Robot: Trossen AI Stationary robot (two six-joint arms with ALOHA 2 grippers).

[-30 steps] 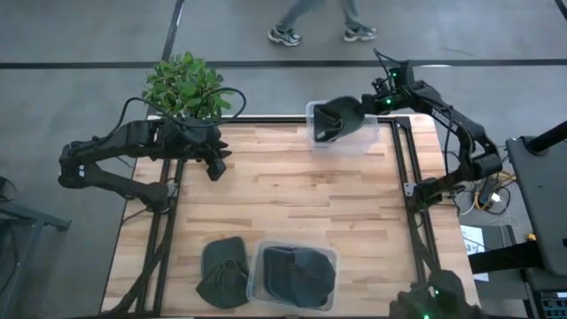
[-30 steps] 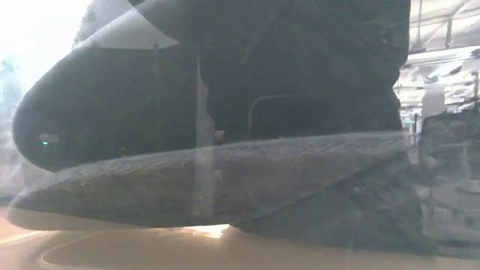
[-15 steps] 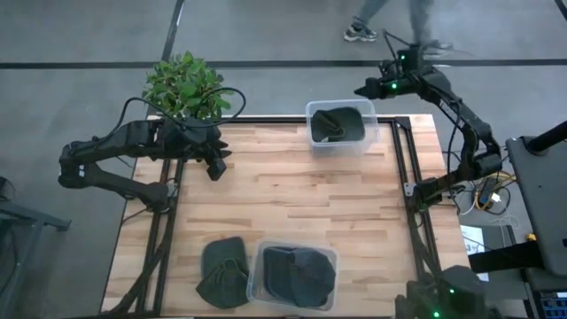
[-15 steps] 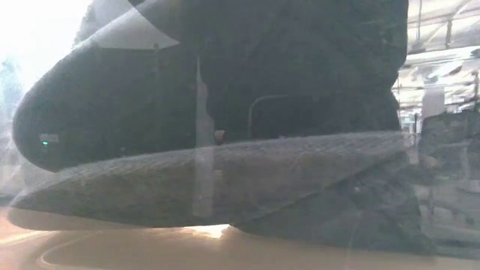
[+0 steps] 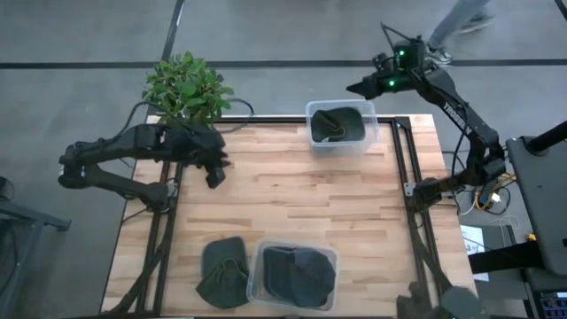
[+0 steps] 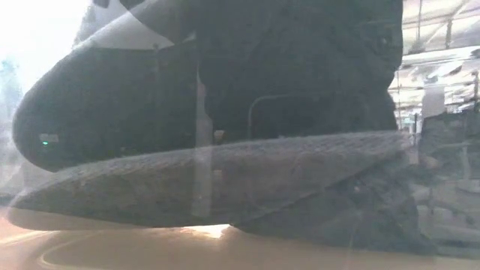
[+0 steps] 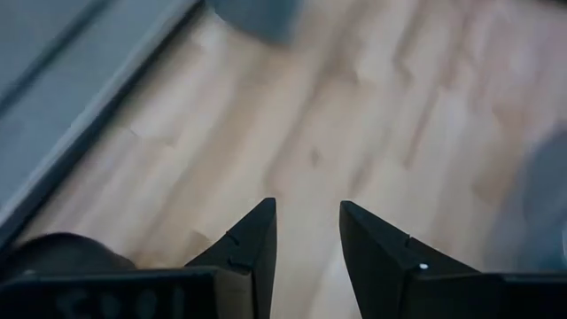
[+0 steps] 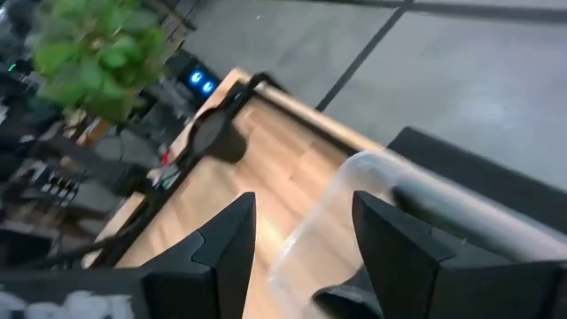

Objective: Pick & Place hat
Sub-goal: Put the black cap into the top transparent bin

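Observation:
A dark hat (image 5: 335,124) lies folded inside a clear bin (image 5: 310,112) at the table's far edge; the right wrist view catches a bit of it (image 8: 350,297) below the bin's rim (image 8: 372,164). My right gripper (image 5: 353,89) (image 8: 301,199) hangs open and empty above the far edge, just beyond that bin. Another dark hat (image 5: 221,270) lies flat on the table near its near edge, beside a second clear bin (image 5: 258,264) filled with hats (image 5: 297,276). My left gripper (image 5: 213,175) (image 7: 307,206) is open over bare wood at the far left.
A potted plant (image 5: 184,87) stands at the far left corner, close to my left arm. A person's leg (image 5: 461,16) passes on the floor beyond the table. In the low view the dark hats (image 6: 225,172) in the near bin fill nearly the whole picture. Bare wood lies mid-table.
My right gripper has let go of the dark hat, which was bunched above the far bin and now lies settled inside it. The gripper has risen and drawn back past the table's far edge. The person behind the table has walked toward the right.

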